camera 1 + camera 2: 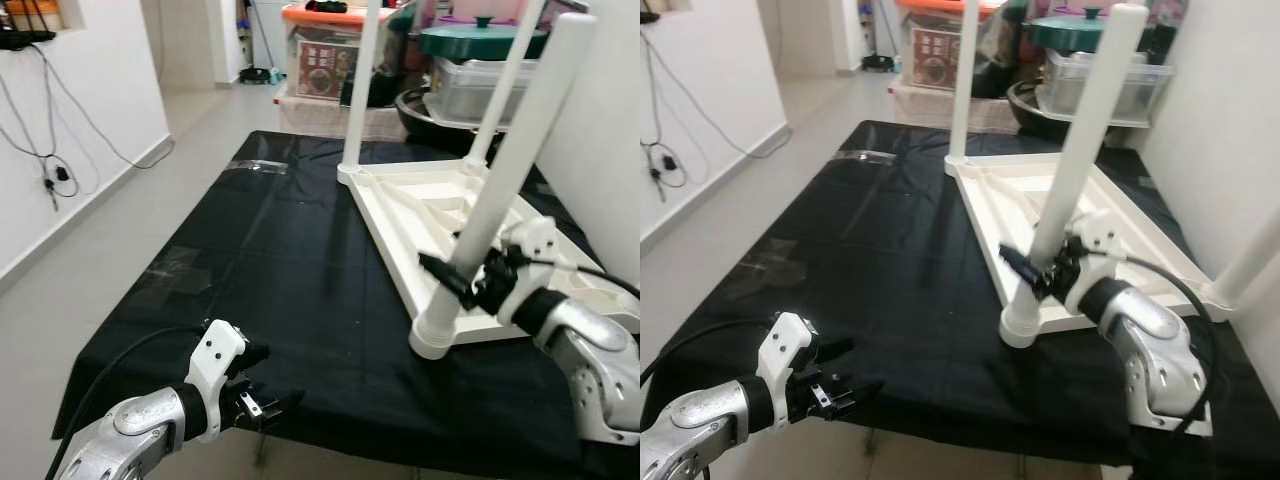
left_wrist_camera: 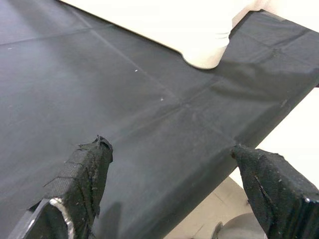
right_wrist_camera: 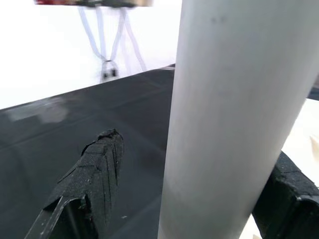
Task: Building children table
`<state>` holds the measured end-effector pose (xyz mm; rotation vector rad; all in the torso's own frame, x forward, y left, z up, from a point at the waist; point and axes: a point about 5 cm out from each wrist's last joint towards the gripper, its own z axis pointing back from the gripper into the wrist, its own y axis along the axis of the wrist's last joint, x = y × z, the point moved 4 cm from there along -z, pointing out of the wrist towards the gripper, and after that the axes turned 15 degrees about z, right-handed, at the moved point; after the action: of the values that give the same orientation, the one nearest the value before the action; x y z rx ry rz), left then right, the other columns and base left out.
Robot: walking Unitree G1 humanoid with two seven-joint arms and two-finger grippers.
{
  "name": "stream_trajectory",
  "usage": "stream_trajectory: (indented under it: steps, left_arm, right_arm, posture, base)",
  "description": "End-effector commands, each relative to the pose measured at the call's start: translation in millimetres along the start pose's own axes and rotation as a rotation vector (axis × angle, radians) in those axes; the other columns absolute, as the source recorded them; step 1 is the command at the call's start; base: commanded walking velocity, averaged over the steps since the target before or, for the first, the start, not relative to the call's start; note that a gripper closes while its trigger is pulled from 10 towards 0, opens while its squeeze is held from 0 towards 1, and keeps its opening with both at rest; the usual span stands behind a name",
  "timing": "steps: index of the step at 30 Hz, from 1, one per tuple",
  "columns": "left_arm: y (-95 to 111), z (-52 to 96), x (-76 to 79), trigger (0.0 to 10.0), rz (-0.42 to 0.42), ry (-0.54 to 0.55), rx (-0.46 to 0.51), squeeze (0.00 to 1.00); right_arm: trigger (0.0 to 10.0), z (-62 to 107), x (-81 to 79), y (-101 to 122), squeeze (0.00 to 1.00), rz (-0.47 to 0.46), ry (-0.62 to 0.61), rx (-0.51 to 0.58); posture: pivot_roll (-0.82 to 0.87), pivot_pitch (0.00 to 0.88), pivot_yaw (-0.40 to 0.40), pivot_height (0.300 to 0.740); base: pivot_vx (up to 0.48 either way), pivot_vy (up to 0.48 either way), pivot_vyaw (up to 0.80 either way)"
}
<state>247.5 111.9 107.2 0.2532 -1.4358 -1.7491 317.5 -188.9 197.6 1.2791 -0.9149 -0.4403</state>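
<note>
A white children's table lies upside down on the black cloth at the right. Its legs point up. The near leg leans slightly and stands in the table's front corner socket. My right gripper straddles this leg low down. In the right wrist view the leg sits between the fingers, with a gap on one side, so the gripper is open. A far leg stands at the back corner. My left gripper hovers open at the cloth's front edge, holding nothing.
Storage boxes, a green-lidded pot and a clear bin crowd the floor behind the table. A white wall is close on the right. Cables hang on the left wall, with tiled floor below.
</note>
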Motion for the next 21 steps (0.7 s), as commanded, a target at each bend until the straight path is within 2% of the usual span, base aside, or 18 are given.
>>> stream_trajectory:
  steps: [1,2,3,5,6,12,13,14,15,17,18,19,20,21]
  left_arm:
    - [0,-1.3,1.2,10.0,-0.008,-0.011,-0.004,0.00]
    - [0,-1.3,1.2,10.0,-0.008,-0.011,-0.004,0.00]
    - [-1,-3.9,3.5,10.0,-0.010,-0.024,-0.008,0.00]
    - [-1,-3.9,3.5,10.0,-0.010,-0.024,-0.008,0.00]
    - [-2,-4.3,3.8,10.0,-0.010,-0.026,-0.010,0.00]
    - [-3,-3.0,2.3,10.0,-0.010,-0.021,-0.014,0.00]
    - [-4,-3.1,3.2,10.0,-0.007,-0.027,-0.015,0.00]
    - [-4,-3.1,3.2,10.0,-0.007,-0.027,-0.015,0.00]
    - [-5,-3.6,3.9,10.0,-0.008,-0.031,-0.019,0.00]
    - [-5,-3.6,3.9,10.0,-0.008,-0.031,-0.019,0.00]
    - [-4,-4.6,3.7,10.0,-0.007,-0.031,-0.019,0.00]
    - [-4,-4.6,3.7,10.0,-0.007,-0.031,-0.019,0.00]
    - [-4,-5.1,3.6,10.0,-0.006,-0.033,-0.018,0.00]
    - [-4,-5.1,3.6,10.0,-0.006,-0.033,-0.018,0.00]
  right_arm:
    - [10.0,-10.3,-27.5,-3,0.00,-0.024,0.167,0.023]
    - [10.0,-10.3,-27.5,-3,0.00,-0.024,0.167,0.023]
    - [1.2,-22.5,-38.8,-9,0.00,-0.030,0.240,0.028]
    - [1.2,-22.5,-38.8,-9,0.00,-0.030,0.240,0.028]
    - [0.0,-30.9,-41.8,-11,0.00,-0.057,0.243,0.051]
    - [0.0,-34.7,-48.7,-11,0.00,-0.086,0.224,0.093]
    - [0.0,-36.5,-48.0,-11,0.00,-0.110,0.173,0.105]
    - [0.0,-36.5,-48.0,-11,0.00,-0.110,0.173,0.105]
    - [0.0,-39.6,-42.1,-14,0.00,-0.133,0.083,0.092]
    - [0.0,-39.6,-42.1,-14,0.00,-0.133,0.083,0.092]
    - [0.0,-42.3,-21.6,-30,0.00,-0.143,-0.141,-0.018]
    - [0.0,-42.3,-21.6,-30,0.00,-0.143,-0.141,-0.018]
    - [0.0,-34.5,0.1,-50,0.00,-0.179,-0.395,-0.161]
    - [0.0,-34.5,0.1,-50,0.00,-0.179,-0.395,-0.161]
  posture:
    - [0.13,0.000,-0.079,0.740]
    - [0.13,0.000,-0.079,0.740]
    - [0.14,0.000,-0.084,0.740]
    - [0.14,0.000,-0.084,0.740]
    - [0.14,0.000,-0.086,0.740]
    - [0.13,0.000,-0.083,0.740]
    - [0.13,0.000,-0.078,0.740]
    - [0.13,0.000,-0.078,0.740]
    - [0.12,0.000,-0.073,0.740]
    - [0.12,0.000,-0.073,0.740]
    - [0.12,0.000,-0.069,0.740]
    - [0.12,0.000,-0.069,0.740]
    - [0.11,0.000,-0.066,0.740]
    - [0.11,0.000,-0.066,0.740]
  base:
    - [0.000,0.000,0.00]
    - [0.000,0.000,0.00]
    - [0.000,0.000,0.00]
    - [0.000,0.000,0.00]
    - [0.000,0.000,0.00]
    - [0.000,0.000,0.00]
    - [0.000,0.000,0.00]
    - [0.000,0.000,0.00]
    - [0.000,0.000,0.00]
    - [0.000,0.000,0.00]
    - [0.000,0.000,0.00]
    - [0.000,0.000,0.00]
    - [0.000,0.000,0.00]
    - [0.000,0.000,0.00]
